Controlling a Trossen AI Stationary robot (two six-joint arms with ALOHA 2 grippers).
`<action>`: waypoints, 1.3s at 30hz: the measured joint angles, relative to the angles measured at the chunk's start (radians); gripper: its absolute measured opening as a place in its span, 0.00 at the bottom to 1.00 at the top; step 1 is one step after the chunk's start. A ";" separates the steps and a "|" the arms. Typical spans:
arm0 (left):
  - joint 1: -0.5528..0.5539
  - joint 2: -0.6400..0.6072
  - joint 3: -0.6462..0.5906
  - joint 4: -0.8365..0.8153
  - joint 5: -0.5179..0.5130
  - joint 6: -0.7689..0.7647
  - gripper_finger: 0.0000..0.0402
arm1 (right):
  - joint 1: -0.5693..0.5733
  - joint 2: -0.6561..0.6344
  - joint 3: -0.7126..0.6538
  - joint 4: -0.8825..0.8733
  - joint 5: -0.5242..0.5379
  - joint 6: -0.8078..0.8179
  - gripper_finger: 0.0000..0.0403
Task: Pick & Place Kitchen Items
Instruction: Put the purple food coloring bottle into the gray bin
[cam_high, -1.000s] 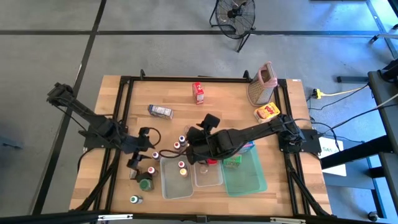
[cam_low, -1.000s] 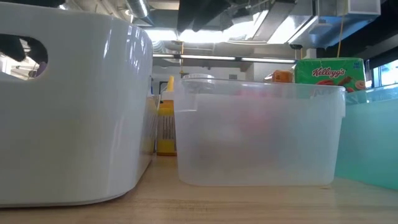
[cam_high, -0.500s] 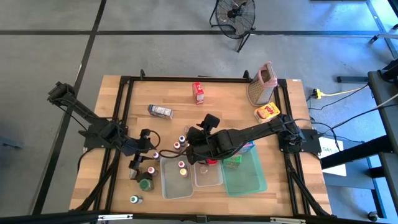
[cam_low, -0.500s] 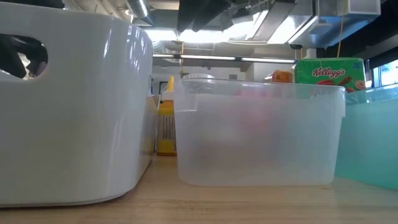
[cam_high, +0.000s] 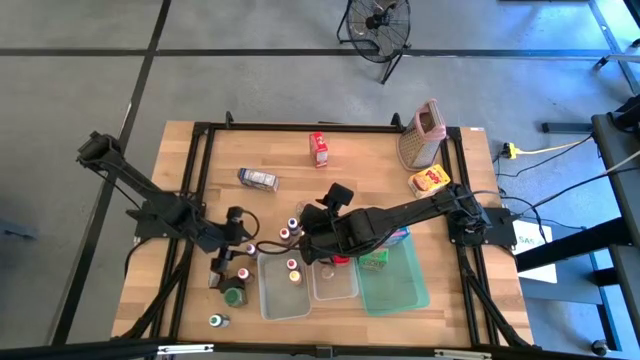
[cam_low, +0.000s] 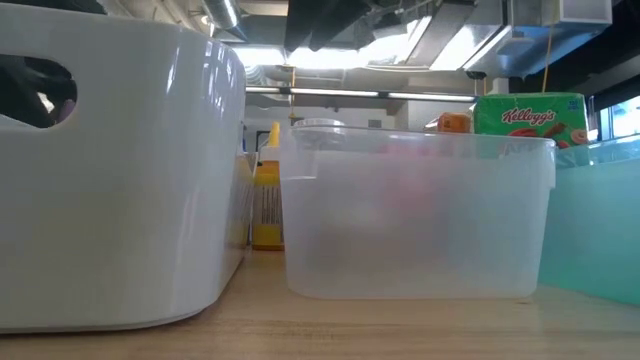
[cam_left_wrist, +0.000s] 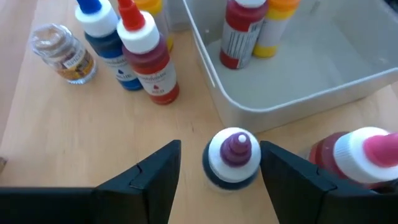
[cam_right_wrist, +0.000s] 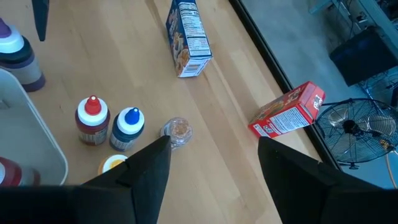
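Purple-tipped bottle (cam_left_wrist: 234, 157) stands between the low left pincer's (cam_left_wrist: 219, 163) parted fingers, ungripped.

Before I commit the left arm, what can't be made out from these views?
- Purple-capped bottle: its body, hidden under its own cap between the open left gripper fingers, left wrist view.
- Pink-capped bottle: cut off by the picture's edge.
- Low view: the white tub blocks most of the left gripper.
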 joint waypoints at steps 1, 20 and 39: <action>0.000 0.014 0.000 0.004 0.000 0.000 0.53 | 0.000 0.000 0.000 0.000 0.000 0.000 0.60; 0.000 0.119 -0.001 0.085 0.000 0.027 0.52 | 0.000 0.000 0.000 0.001 -0.006 0.001 0.60; 0.000 0.118 0.002 0.076 -0.006 0.014 0.27 | 0.001 0.000 0.000 0.003 -0.009 0.002 0.59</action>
